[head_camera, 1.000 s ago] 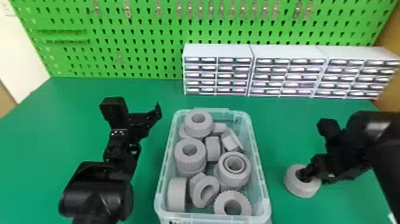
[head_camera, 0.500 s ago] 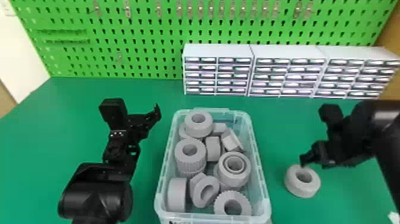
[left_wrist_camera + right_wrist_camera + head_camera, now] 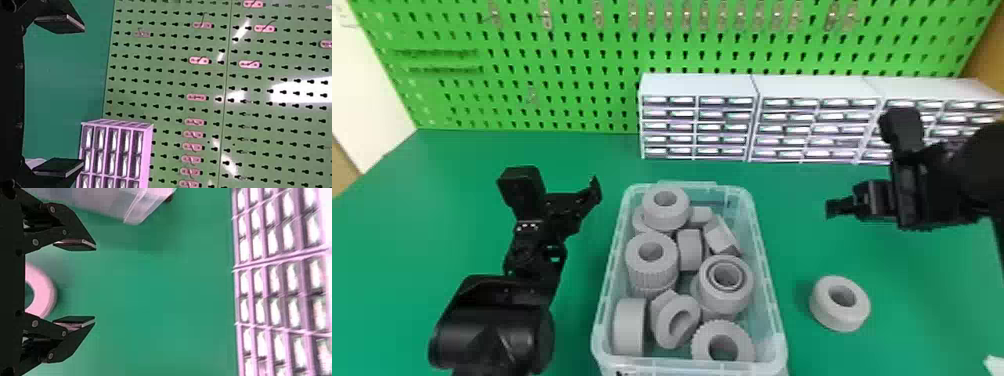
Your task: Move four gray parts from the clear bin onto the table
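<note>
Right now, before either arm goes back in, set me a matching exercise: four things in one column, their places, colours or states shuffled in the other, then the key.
1. bin
2. lone ring
3. drawers
4. right fingers

A. white, in front of the pegboard
B. parted, holding nothing
C. clear, with many gray parts inside
D. gray, lying on the table to the right of the bin

Pairs: 1-C, 2-D, 3-A, 4-B
</note>
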You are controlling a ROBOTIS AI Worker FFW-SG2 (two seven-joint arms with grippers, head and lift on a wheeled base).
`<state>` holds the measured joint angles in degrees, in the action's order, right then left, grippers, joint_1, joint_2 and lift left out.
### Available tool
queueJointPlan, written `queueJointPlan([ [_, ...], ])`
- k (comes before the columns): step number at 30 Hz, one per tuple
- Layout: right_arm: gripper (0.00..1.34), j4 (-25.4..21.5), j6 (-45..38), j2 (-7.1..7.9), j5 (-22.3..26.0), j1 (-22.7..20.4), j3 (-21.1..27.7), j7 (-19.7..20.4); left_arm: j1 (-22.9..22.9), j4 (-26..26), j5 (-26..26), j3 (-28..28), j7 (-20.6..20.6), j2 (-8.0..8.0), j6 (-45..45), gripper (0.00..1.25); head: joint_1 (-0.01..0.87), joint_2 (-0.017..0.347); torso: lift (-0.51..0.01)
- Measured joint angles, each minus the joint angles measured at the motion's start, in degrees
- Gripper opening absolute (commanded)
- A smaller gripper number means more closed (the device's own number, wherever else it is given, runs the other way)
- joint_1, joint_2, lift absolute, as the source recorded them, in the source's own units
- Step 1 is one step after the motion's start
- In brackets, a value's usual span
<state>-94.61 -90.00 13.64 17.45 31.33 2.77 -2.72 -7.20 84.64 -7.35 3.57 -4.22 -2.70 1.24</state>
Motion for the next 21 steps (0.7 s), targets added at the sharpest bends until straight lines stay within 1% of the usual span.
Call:
queueJointPlan([
  [4, 0.75, -3.1, 0.0, -0.55, 0.4, 0.0, -0.4, 0.0, 0.1, 0.0, 0.0, -0.1, 0.0, 0.00, -0.1, 1.16, 0.693, 0.072, -0.052],
  [7, 0.75, -4.5, 0.0, -0.69, 1.2, 0.4, -1.3, 0.0, 0.1, 0.0, 0.0, -0.1, 0.0, -0.01, -0.1, 1.16, 0.693, 0.072, -0.052],
  [13, 0.75, -5.4, 0.0, -0.75, 3.3, 1.7, -3.9, 0.0, 0.2, 0.0, 0.0, -0.3, 0.0, -0.02, -0.2, 1.16, 0.693, 0.072, -0.052],
  [21, 0.75, -5.6, 0.1, -1.02, 5.1, 4.0, -7.6, 0.0, 0.3, 0.0, 0.0, -0.2, 0.0, -0.01, -0.3, 1.16, 0.693, 0.072, -0.052],
])
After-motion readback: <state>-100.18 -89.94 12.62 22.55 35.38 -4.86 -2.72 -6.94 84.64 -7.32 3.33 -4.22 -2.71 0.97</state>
